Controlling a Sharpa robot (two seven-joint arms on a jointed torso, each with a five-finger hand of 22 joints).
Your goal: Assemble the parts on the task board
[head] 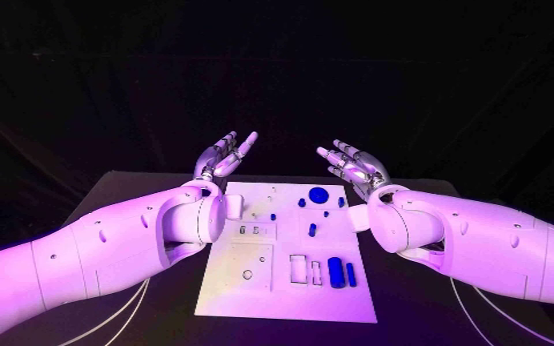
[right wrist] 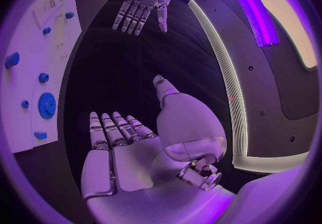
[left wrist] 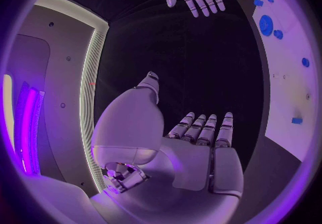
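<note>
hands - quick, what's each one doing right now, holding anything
Left hand: open, fingers apart, holding nothing, raised past the task board.
Right hand: open, fingers apart, holding nothing.

Both hands, left (head: 222, 154) and right (head: 352, 163), are hovering empty beyond the board (head: 289, 298), leaving it unobstructed between the arms.

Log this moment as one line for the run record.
left hand: open, raised | right hand: open, raised | white task board: small blue parts untouched | stage: not started
</note>
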